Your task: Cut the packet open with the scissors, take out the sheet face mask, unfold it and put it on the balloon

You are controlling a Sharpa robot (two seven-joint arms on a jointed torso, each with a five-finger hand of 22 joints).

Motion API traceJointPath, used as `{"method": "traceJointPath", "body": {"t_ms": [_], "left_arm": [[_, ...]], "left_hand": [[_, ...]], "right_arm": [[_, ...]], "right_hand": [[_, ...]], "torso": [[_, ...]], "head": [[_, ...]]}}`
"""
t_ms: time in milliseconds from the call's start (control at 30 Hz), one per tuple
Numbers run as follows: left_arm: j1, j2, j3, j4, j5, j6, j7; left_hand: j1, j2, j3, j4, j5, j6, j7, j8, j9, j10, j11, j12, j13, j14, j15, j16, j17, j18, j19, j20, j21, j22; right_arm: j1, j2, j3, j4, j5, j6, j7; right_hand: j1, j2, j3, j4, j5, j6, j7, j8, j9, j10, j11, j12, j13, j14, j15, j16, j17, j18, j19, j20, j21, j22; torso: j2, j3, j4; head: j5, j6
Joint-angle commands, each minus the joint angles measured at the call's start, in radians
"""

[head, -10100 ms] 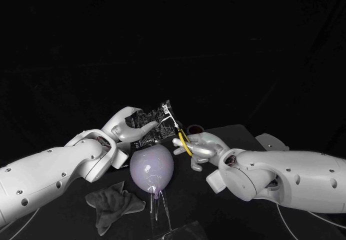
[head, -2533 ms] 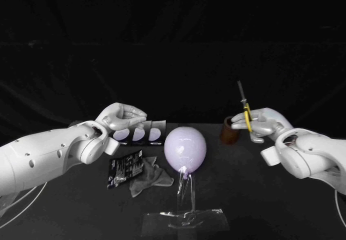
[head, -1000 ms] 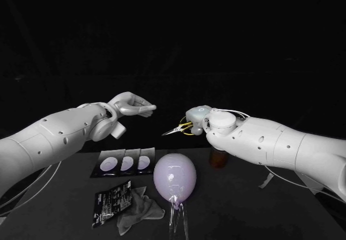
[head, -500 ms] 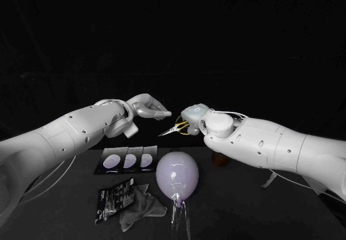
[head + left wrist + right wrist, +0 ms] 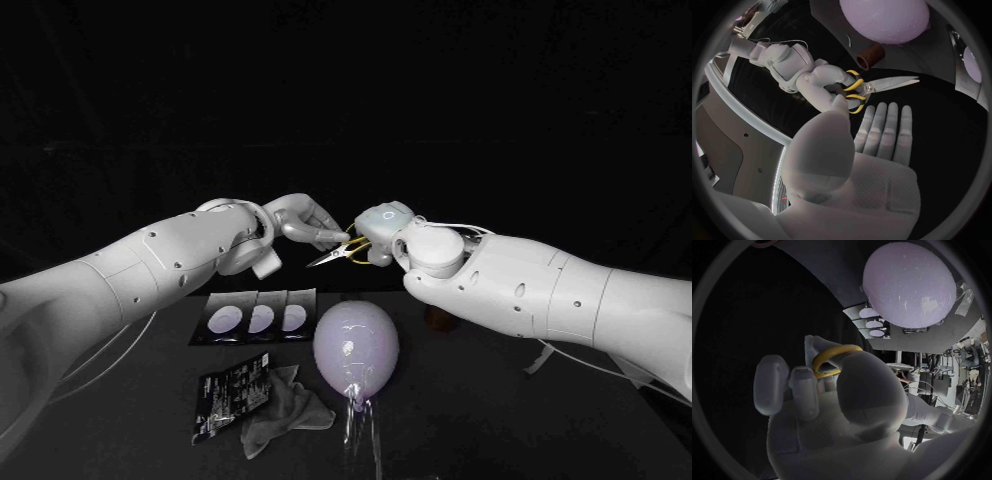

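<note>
Two hands raised: right hand [image 5: 381, 224] grasps the scissors [image 5: 333, 253]; left hand [image 5: 303, 219], fingers [image 5: 887, 129] released, seemingly just beside the blades [image 5: 896, 83].

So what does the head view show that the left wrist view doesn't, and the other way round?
Head view adds: the black packet and grey cloth lying beside the balloon. Left wrist view adds: the left robot hand stretched flat, holding nothing. Shared: the balloon, and the right robot hand holding the yellow-handled scissors close to the left one.
</note>
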Motion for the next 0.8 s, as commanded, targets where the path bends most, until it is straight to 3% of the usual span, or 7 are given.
{"method": "traceJointPath", "body": {"t_ms": [33,333,633,767,800], "left_arm": [[-0.002,0.007,-0.001,0.001,-0.010,0.050,-0.006],[-0.006,0.009,-0.002,0.000,-0.008,0.069,0.000],[-0.007,0.011,-0.003,0.003,0.007,0.080,0.012],[-0.007,0.012,-0.003,0.003,0.029,0.074,0.025],[-0.007,0.012,-0.003,0.003,0.037,0.073,0.029]], "left_hand": [[0.018,0.002,-0.008,0.000,-0.001,0.007,0.026,0.007,0.001,0.005,-0.005,0.005,0.001,0.010,-0.003,0.005,0.002,0.015,0.011,0.002,0.005,0.001],[0.055,0.019,-0.006,-0.002,-0.001,0.015,0.019,0.011,0.004,0.018,-0.010,0.006,0.001,0.022,-0.008,0.009,0.003,0.024,0.025,0.002,0.010,-0.001],[0.132,0.055,0.020,-0.011,-0.001,0.038,-0.003,0.022,0.008,0.054,-0.030,0.009,0.001,0.068,-0.027,0.030,0.013,0.034,0.047,0.002,0.016,-0.002],[0.235,0.114,0.105,-0.022,-0.001,0.067,-0.027,0.033,0.013,0.089,-0.051,0.009,-0.001,0.095,-0.045,0.042,0.023,0.040,0.067,0.000,0.023,-0.001],[0.241,0.115,0.112,-0.019,-0.001,0.069,-0.029,0.034,0.014,0.093,-0.052,0.008,-0.001,0.095,-0.045,0.042,0.024,0.040,0.068,-0.001,0.024,-0.001]], "right_arm": [[0.001,0.002,0.001,0.003,-0.031,-0.044,-0.018],[0.001,0.000,0.002,0.012,-0.035,-0.065,-0.018],[0.001,0.002,0.002,0.012,-0.036,-0.067,-0.014],[0.000,0.002,0.002,0.009,-0.036,-0.059,-0.010],[0.000,0.002,0.002,0.007,-0.036,-0.056,-0.009]], "right_hand": [[-0.001,-0.009,0.005,0.001,0.005,0.003,-0.004,0.004,0.001,0.281,-0.055,0.000,0.002,0.069,-0.006,0.007,0.072,-0.008,0.007,0.002,0.006,0.131],[-0.001,-0.009,0.005,0.001,0.005,0.003,-0.004,0.004,0.001,0.281,-0.055,0.000,0.002,0.069,-0.006,0.007,0.072,-0.008,0.007,0.002,0.006,0.131],[-0.001,-0.011,0.009,0.003,0.005,0.003,-0.004,0.004,0.002,0.281,-0.055,0.000,0.002,0.070,-0.006,0.007,0.074,-0.008,0.008,0.002,0.009,0.133],[-0.001,-0.012,0.011,0.004,0.005,0.003,-0.004,0.004,0.003,0.281,-0.055,0.000,0.003,0.070,-0.006,0.007,0.074,-0.008,0.007,0.002,0.007,0.132],[-0.001,-0.012,0.011,0.004,0.005,0.003,-0.004,0.004,0.003,0.281,-0.055,0.000,0.003,0.070,-0.006,0.007,0.074,-0.008,0.007,0.002,0.007,0.132]], "torso": [[0.000,-0.0004,-0.0003],[-0.001,0.0011,-0.0010],[-0.001,0.0006,-0.0006],[-0.001,0.0002,-0.0006],[-0.001,0.0001,-0.0008]], "head": [[0.000,-0.003],[0.000,-0.006],[-0.001,-0.007],[-0.002,-0.008],[-0.003,-0.009]]}}
